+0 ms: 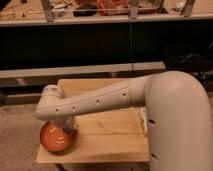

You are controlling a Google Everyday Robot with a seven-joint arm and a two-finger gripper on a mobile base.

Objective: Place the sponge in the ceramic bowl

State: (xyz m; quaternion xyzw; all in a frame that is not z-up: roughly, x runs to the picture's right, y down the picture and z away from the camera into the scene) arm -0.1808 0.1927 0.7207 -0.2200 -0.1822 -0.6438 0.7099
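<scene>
The arm (95, 102) reaches left over the wooden surface (110, 135), its pincer (68, 131) apparently dipped over the right rim of the orange-red bowl (54, 139) at the front left corner; whether it is spread or pinching I cannot tell

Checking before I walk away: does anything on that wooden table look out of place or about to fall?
The ceramic bowl sits at the wooden table near its front left corner, its rim at or just past the edge, which looks precarious. The end effector hangs over the bowl. No sponge is visible; nothing looks spilled.
</scene>
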